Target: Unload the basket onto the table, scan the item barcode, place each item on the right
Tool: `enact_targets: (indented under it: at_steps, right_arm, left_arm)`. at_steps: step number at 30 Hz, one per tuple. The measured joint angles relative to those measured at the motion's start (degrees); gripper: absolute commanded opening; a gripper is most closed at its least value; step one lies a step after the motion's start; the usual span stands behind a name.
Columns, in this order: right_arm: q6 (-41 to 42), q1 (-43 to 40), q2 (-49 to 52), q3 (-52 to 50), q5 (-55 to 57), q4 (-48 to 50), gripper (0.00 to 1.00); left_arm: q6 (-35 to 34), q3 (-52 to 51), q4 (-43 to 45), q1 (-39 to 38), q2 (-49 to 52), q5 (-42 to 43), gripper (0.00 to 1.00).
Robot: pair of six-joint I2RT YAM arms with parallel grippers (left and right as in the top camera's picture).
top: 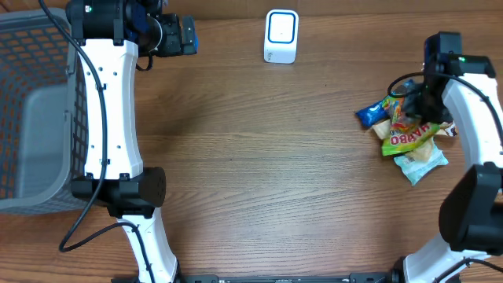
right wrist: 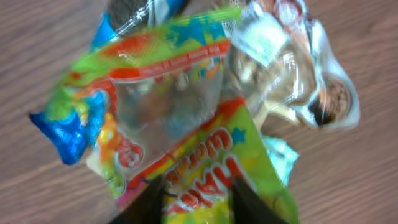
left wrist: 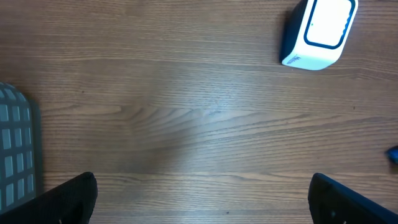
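1. The right gripper (right wrist: pixel 199 200) hangs directly over the snack bags (top: pixel 405 130) at the table's right side.
2. Its fingers stand partly apart astride the green candy bag (right wrist: pixel 252 171), with no firm hold showing.
3. The left gripper (left wrist: pixel 205 196), wide open and empty, sits by the scanner (top: pixel 280 35), well away from the bags.

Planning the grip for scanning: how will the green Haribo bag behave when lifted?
The green Haribo bag looks like thin film, so it is probably floppy and light. Its glossy surface may slip. Overlapping packets might drag along.
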Motion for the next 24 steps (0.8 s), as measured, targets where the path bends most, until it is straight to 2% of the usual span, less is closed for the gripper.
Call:
enact_targets:
  at_steps: [6,9,11,12,15,16,17,24]
  right_arm:
    - [0.2,0.0,-0.3,5.2,-1.0,-8.0,0.51]
    - [0.0,0.0,-2.0,12.4,-3.3,-12.3,0.59]
    - [0.0,0.0,-4.5,18.6,-6.2,-15.4,0.68]
    - [0.1,0.0,-6.1,21.9,-7.9,-16.7,0.76]
    - [-0.5,0.1,-11.1,30.1,-12.2,-20.3,0.8]
    - [-0.4,0.2,-13.2,32.8,-13.4,-21.6,0.87]
    - [-0.1,0.3,-15.0,34.7,-14.2,-22.6,1.0]
    - [-0.5,0.4,-28.5,40.2,-17.2,-26.0,1.0]
  left_arm:
    - [0.0,0.0,0.0,0.0,0.0,0.0,1.0]
    - [0.0,0.0,0.0,0.0,0.0,0.0,1.0]
    - [0.0,0.0,0.0,0.0,0.0,0.0,1.0]
    - [0.0,0.0,0.0,0.0,0.0,0.0,1.0]
    - [0.0,0.0,0.0,0.0,0.0,0.0,1.0]
    - [0.0,0.0,0.0,0.0,0.0,0.0,1.0]
    - [0.0,0.0,0.0,0.0,0.0,0.0,1.0]
    - [0.0,0.0,0.0,0.0,0.0,0.0,1.0]
